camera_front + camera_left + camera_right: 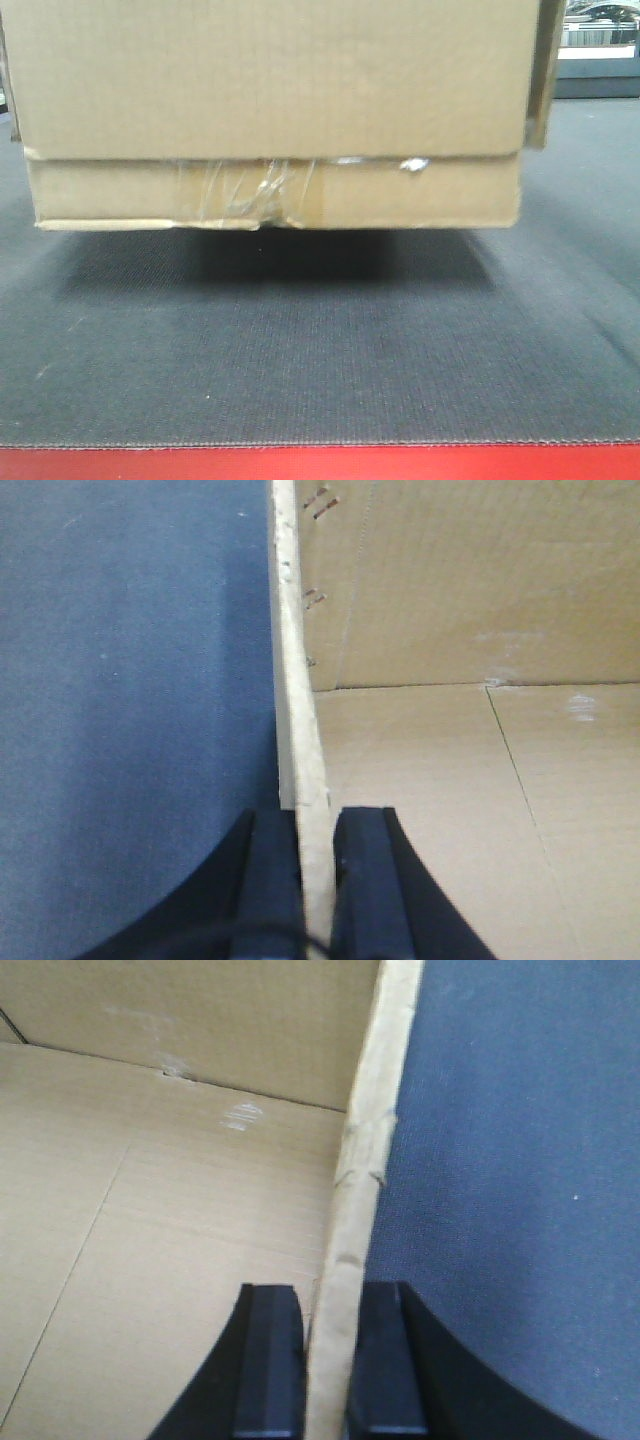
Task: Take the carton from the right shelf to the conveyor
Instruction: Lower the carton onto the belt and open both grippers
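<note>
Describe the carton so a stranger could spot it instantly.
Find the wide dark grey ribbed conveyor with its red edge strip. Over the belt's far part is the carton, a broad plain brown cardboard box. Wrinkled clear tape on its lower seam sets it apart.

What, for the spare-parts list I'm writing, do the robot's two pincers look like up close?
Both the left pincer and the right pincer are matte black. Each has two blocky fingers with flat, nearly square tips, while the outer sides flare out in a smooth curve toward the base. No markings or labels show. The arms behind them are out of view.
</note>
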Available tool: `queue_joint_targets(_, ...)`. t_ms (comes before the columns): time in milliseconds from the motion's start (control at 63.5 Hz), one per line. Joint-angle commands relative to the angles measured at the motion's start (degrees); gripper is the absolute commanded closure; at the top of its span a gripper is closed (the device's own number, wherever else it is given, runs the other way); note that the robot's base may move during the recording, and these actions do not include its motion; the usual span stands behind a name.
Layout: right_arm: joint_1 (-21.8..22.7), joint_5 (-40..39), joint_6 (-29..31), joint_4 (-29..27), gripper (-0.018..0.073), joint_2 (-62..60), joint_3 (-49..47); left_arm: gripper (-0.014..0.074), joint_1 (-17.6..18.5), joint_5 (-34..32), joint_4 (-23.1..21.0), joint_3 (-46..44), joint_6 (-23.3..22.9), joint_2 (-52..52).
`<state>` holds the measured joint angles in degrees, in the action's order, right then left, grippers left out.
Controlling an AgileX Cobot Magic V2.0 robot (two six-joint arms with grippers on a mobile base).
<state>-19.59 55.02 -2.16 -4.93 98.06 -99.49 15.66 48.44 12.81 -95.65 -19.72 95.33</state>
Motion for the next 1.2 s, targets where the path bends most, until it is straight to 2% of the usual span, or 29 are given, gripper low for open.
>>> queue_joint_targets(0, 0.6, -1.0, 0.8, 2.2, 0.0508, -0.6, -0.3, 0.049, -0.7, -2.5, 2.7, -0.3, 0.7, -0.3)
queue_joint_targets(63, 0.6, -0.9, 0.8, 2.2, 0.0347, -0.6, -0.3, 0.0377, -0.7, -2.5, 2.7, -0.3, 0.7, -0.3)
queue_joint_targets(189, 0.6, 0.4, 0.8, 2.2, -0.0024, -0.7, -1.1, 0.0068, -0.7, -1.7, 2.7, -0.3, 0.7, -0.4)
queue_joint_targets(252, 0.6, 1.4, 0.8, 2.3, -0.001, -1.0, -1.5, -0.0026, -0.6, -0.8, 2.7, -0.3, 0.7, -0.8)
queue_joint_targets(456, 0.6, 2.4, 0.8, 2.3, -0.001, -4.5, -3.0, -0.0004, -0.6, 1.2, 2.7, -0.4, 0.7, -6.0)
queue_joint_targets(535, 0.7, 2.7, 0.8, 2.3, 0.0018, -6.9, -3.0, -0.0001, -0.6, 2.1, 3.0, -0.4, 1.2, -8.9)
queue_joint_targets(614, 1.5, 3.9, 0.8, 2.3, 0.0116, -9.3, -3.0, 0.0031, -0.6, 4.1, 3.8, -0.4, 2.9, -12.0)
queue_joint_targets(677, 2.4, 5.2, 0.6, 2.3, 0.0233, -10.5, -2.8, 0.0086, -0.6, 5.6, 5.2, -0.2, 3.2, -14.5)
queue_joint_targets(803, 5.7, 5.8, 0.6, 2.3, 0.0568, -14.0, 0.4, 0.0321, -0.6, 6.2, 9.1, 3.6, 3.2, -19.4)
queue_joint_targets(850, 6.9, 5.1, 0.6, 2.3, 0.065, -15.3, 2.4, 0.044, -0.7, 5.7, 9.7, 5.8, 3.2, -21.5)
queue_joint_targets(929, 9.3, 2.9, 0.6, 2.3, 0.0625, -18.4, 8.1, 0.0636, -0.7, 3.4, 10.0, 11.4, 3.2, -25.2)
queue_joint_targets(991, 10.8, 0.5, 0.6, 2.3, 0.0624, -21.2, 13.6, 0.0599, -0.7, 0.6, 10.0, 16.7, 2.6, -28.1)
queue_joint_targets(1054, 11.7, -2.7, 0.6, 2.3, 0.0629, -24.4, 19.7, 0.0578, -1.4, -2.4, 9.8, 22.4, -0.1, -30.5)
queue_joint_targets(1180, 12.2, -10.2, 0.8, 2.3, 0.0629, -30.8, 31.6, 0.0581, -4.9, -9.9, 6.9, 33.5, -2.6, -36.0)
